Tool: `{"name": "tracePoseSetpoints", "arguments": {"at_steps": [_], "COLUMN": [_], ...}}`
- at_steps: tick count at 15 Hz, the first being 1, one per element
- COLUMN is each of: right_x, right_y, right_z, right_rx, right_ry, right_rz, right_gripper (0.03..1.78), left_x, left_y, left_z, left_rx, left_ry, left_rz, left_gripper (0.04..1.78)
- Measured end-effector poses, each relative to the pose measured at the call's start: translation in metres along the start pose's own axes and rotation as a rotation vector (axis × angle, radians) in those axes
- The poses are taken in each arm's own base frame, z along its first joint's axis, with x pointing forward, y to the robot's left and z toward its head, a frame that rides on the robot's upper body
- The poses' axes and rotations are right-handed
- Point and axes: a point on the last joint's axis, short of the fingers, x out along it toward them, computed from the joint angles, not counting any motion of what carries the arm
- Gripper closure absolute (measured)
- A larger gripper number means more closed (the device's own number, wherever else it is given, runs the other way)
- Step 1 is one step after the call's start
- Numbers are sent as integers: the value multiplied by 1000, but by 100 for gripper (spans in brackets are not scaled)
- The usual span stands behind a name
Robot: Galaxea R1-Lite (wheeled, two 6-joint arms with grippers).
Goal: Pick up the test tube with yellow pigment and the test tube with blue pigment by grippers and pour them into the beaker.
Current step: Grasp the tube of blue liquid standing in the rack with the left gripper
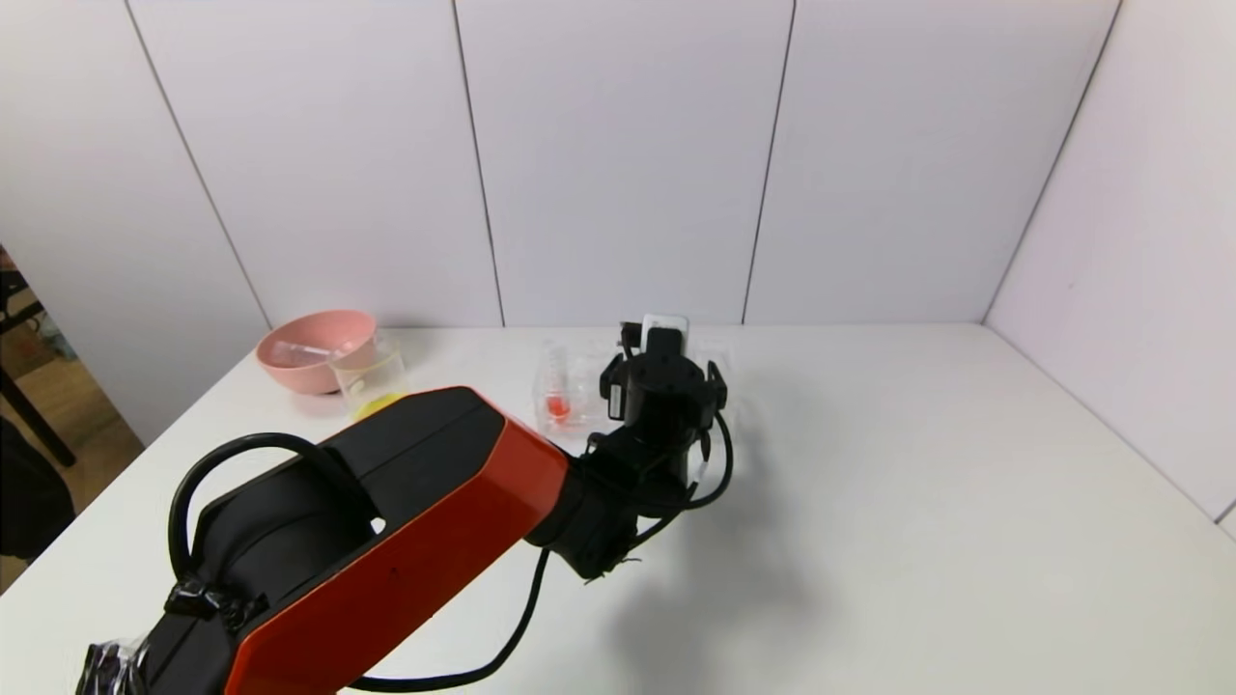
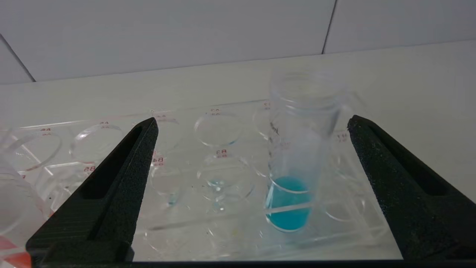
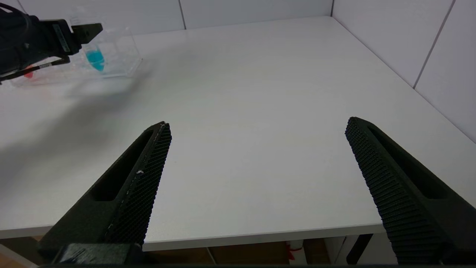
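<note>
rack: far middle of the table, near the back wall
blue-pigment tube: standing in the rack's right end
left gripper: right over the rack, tube between its fingers, not touching
beaker: left of the rack, just in front of the bowl
right gripper: over the table's near edge, well apart from the rack

Bare table right of rack; bowl, beaker crowding far-left corner.

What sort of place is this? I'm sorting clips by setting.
Probably a mock lab bench set up for robot trials: a clear tube rack holding a blue tube, a beaker beside a pink bowl, all on a white table boxed in by plain white panels.
</note>
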Motion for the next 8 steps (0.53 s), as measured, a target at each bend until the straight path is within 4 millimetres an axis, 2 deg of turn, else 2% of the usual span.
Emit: {"name": "tracePoseSetpoints", "arguments": {"at_steps": [8], "right_x": [0], "right_y": [0], "right_z": [0], "right_rx": [-1], "right_ry": [0], "right_rz": [0], "right_gripper": [10], "left_x": [11], "left_y": [-6], "left_z": [1], "left_rx": [6], "left_ry": [5], "left_rz": [2], "left_gripper": [8]}}
